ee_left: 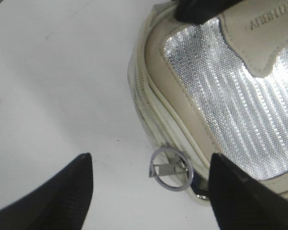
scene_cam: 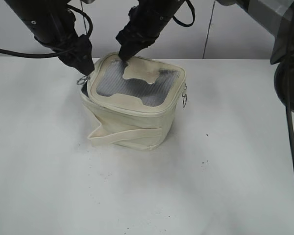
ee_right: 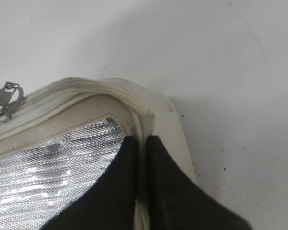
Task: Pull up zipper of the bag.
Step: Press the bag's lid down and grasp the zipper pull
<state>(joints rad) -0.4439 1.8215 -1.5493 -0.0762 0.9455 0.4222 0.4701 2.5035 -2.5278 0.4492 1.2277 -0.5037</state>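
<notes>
- One bag (scene_cam: 132, 110) sits on the white counter (scene_cam: 225, 171), a little toward 11 o'clock of the middle in the exterior view.
- Its lid carries one grey ribbed window (scene_cam: 132, 88) and one bone-shaped cream patch (scene_cam: 142, 73); one flat strap (scene_cam: 127, 136) wraps the body.
- One zipper (ee_left: 146, 103) runs round the lid rim. Two pulls show: one ring (scene_cam: 82, 80) at the lid's 9 o'clock corner, another (scene_cam: 184, 100) hanging at its 3 o'clock side.
- Two grippers are in view. The left gripper (ee_left: 151, 191) has its jaws spread wide, one on the counter side and one over the lid edge, with the ring pull (ee_left: 170, 168) lying between them; whether either jaw touches it I cannot tell.
- The right gripper (ee_right: 141, 182) has its jaws pressed together, pinching the lid rim at the bag's 12 o'clock edge; a thin fold of cream rim stands between them.
- In the right wrist view one ring pull (ee_right: 6, 99) is cut by the left edge.
- In the exterior view the left gripper (scene_cam: 83, 63) hides part of the near ring, and both arms run out of the top.
- The patch (ee_left: 259, 33) bears lettering, too cropped to read in the left wrist view.
- The bag's far side is hidden.
</notes>
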